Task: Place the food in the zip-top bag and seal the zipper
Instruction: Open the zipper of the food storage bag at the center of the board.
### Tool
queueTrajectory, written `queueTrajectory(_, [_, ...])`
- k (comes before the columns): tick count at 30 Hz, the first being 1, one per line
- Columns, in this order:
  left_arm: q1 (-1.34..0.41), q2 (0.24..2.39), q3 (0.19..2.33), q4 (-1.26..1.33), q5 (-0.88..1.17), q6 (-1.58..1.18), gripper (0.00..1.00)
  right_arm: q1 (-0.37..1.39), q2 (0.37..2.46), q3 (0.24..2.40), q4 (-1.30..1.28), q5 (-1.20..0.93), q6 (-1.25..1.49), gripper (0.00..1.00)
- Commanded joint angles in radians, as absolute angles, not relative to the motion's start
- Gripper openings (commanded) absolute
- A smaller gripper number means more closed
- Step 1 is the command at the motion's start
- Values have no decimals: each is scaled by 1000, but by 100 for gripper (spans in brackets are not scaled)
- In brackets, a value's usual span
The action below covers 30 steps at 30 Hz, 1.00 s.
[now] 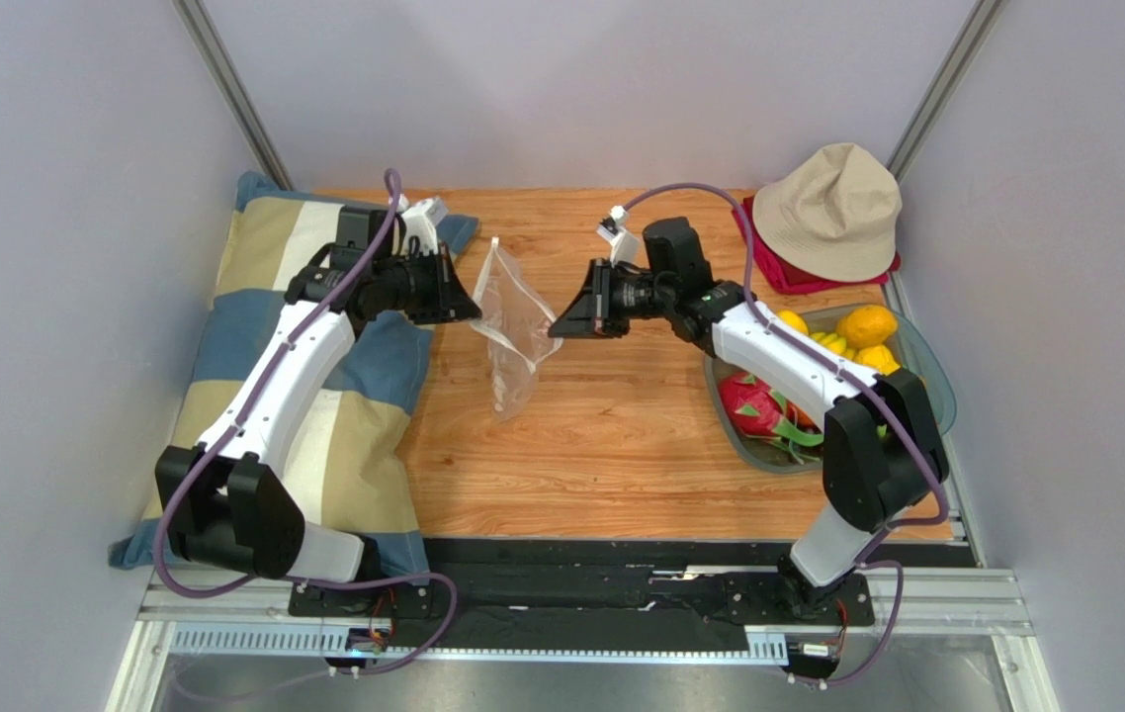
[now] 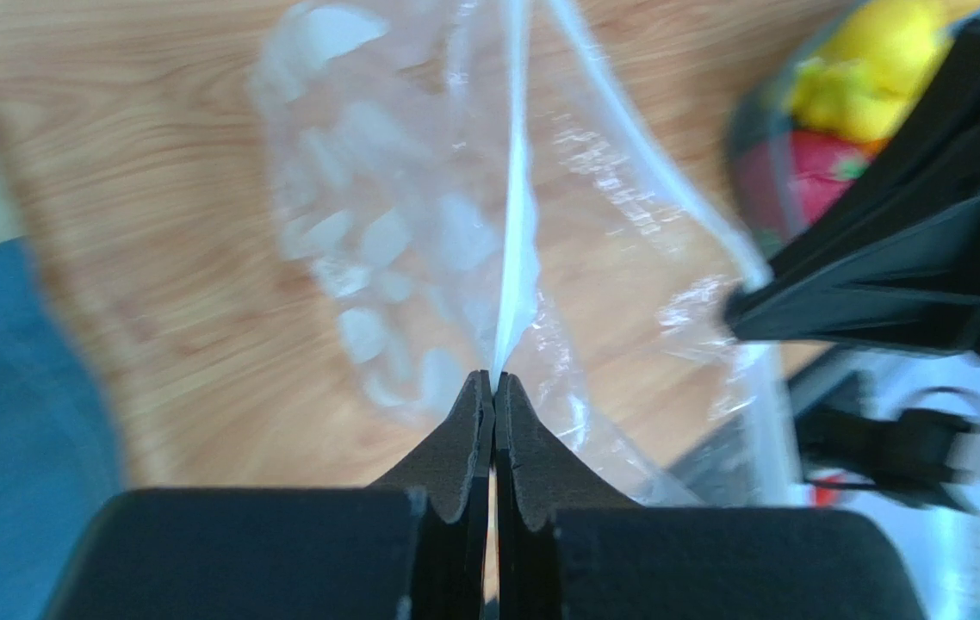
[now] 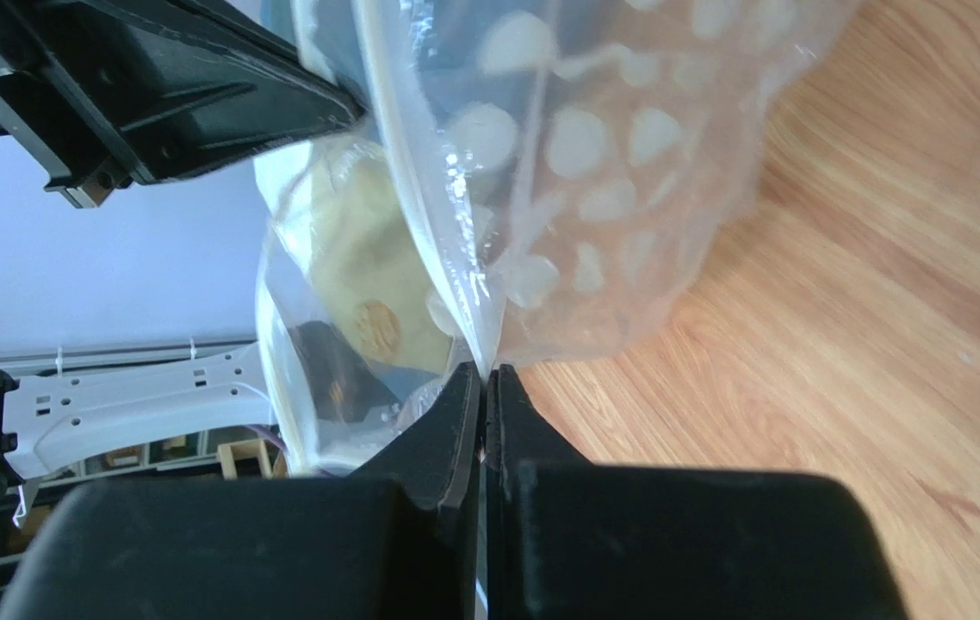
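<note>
- Your left arm [image 1: 279, 393] reaches forward from its base with the elbow bent. The wrist is turned so the left gripper [image 1: 474, 309] points sideways toward the other gripper.
- Its jaws are pressed together, pad against pad, pinching an edge of the zip-top bag [image 1: 512, 349] right at the tips.
- Your right arm [image 1: 806, 378] rises from its base, folds at the elbow and stretches across, so the right gripper [image 1: 557, 324] faces its partner.
- Those jaws are closed too, clamping the bag's opposite edge.
- The two grippers sit level, tips facing, near each other but apart.
</note>
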State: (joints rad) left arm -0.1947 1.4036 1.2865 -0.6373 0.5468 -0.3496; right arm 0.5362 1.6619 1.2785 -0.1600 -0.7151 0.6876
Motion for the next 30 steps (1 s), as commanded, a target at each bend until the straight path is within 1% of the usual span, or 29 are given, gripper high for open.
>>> queueTrajectory(1, [-258, 1344, 1331, -747, 260, -149, 0, 465, 1586, 1203, -155, -782, 672, 0])
queueTrajectory(3, [-349, 1338, 1353, -756, 210, -98, 0, 442, 1582, 1209, -199, -779, 629, 7])
queueTrajectory(4, [-385, 1342, 1361, -759, 204, -91, 0, 440, 1582, 1218, -237, -776, 597, 16])
queueTrajectory(5, [-455, 1348, 1368, -758, 206, -86, 0, 440, 1580, 1230, -247, -778, 589, 22])
queueTrajectory(6, [-480, 1356, 1390, -761, 210, -93, 0, 445, 1582, 1247, -248, -779, 583, 27])
queueTrajectory(7, [-506, 1382, 1403, -767, 210, -106, 0, 445, 1580, 1259, -262, -778, 580, 38])
queueTrajectory(9, [-534, 1416, 1452, -781, 247, -153, 0, 451, 1577, 1310, -297, -749, 534, 49])
queueTrajectory(10, [-534, 1448, 1469, -784, 262, -170, 0, 453, 1574, 1324, -346, -733, 508, 61])
queueTrajectory(11, [-535, 1466, 1488, -790, 277, -184, 0, 456, 1562, 1336, -369, -717, 464, 66])
queueTrajectory(13, [-534, 1512, 1538, -808, 288, -209, 0, 460, 1545, 1356, -415, -652, 416, 71])
queueTrajectory(15, [-534, 1532, 1572, -811, 307, -225, 0, 477, 1529, 1364, -457, -585, 345, 72])
queueTrajectory(19, [-534, 1571, 1603, -813, 311, -258, 0, 518, 1537, 1390, -534, -519, 265, 67])
queueTrajectory(23, [-534, 1597, 1611, -816, 314, -279, 0, 548, 1545, 1375, -548, -486, 253, 67])
queueTrajectory(26, [-534, 1598, 1606, -810, 327, -296, 0, 552, 1584, 1381, -543, -460, 255, 62])
queueTrajectory(30, [-512, 1592, 1588, -795, 379, -322, 0, 552, 1646, 1388, -505, -457, 288, 61])
